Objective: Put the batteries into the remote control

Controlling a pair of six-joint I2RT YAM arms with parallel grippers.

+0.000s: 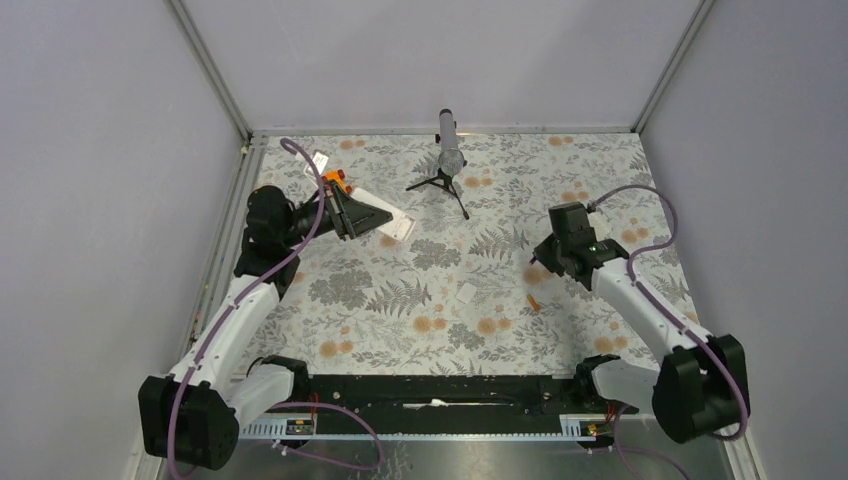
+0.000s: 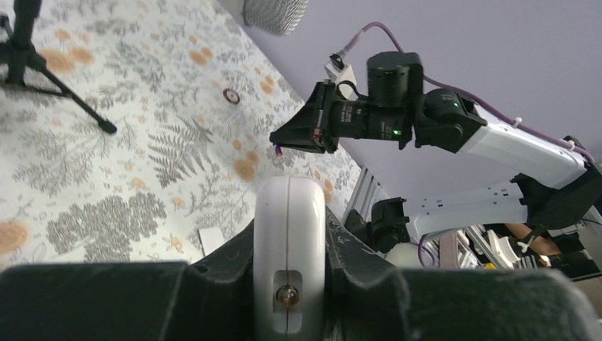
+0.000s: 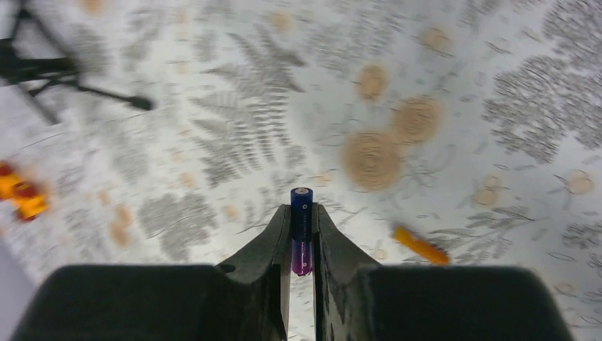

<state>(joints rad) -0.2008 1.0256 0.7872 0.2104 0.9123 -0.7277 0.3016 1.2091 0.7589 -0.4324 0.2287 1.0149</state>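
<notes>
at the far left of the table (image 1: 400, 320) the left gripper (image 1: 362, 214) is raised off the surface and closed snugly on the remote control (image 1: 398, 228). the left wrist view shows the white body pinched edge-on between the two fingers, its small emitter end facing that camera. a chunky orange toy piece (image 1: 337, 180) lies just behind the gripper, apart from it and no part of the job.

near the middle of the table a small flat white cover (image 1: 466, 292) lies on its own. that suggests the battery bay is open, and the top view shows the bay itself. just to its right the orange battery (image 1: 533, 302) lies loose on the floral surface, not yet picked up.

further right, the right gripper (image 3: 302, 220) hangs above the table, closed to a narrow gap around the dark blue-purple battery (image 3: 301, 202). the cell stands lengthwise between the fingers with its capped end poking out past the tips.

the step in hand looks like the carry of the first cell to the remote, with loading not yet begun. the two grippers are well apart and facing each other across the table. the next move calls for bringing the battery across to the held remote and lining its long axis up with the bay. the polarity has to match too (hard to judge from here, since the bay is seen only from afar). the left arm would likely need to hold the remote so its back faces the incoming cell. the orange battery waits for a second trip.
</notes>
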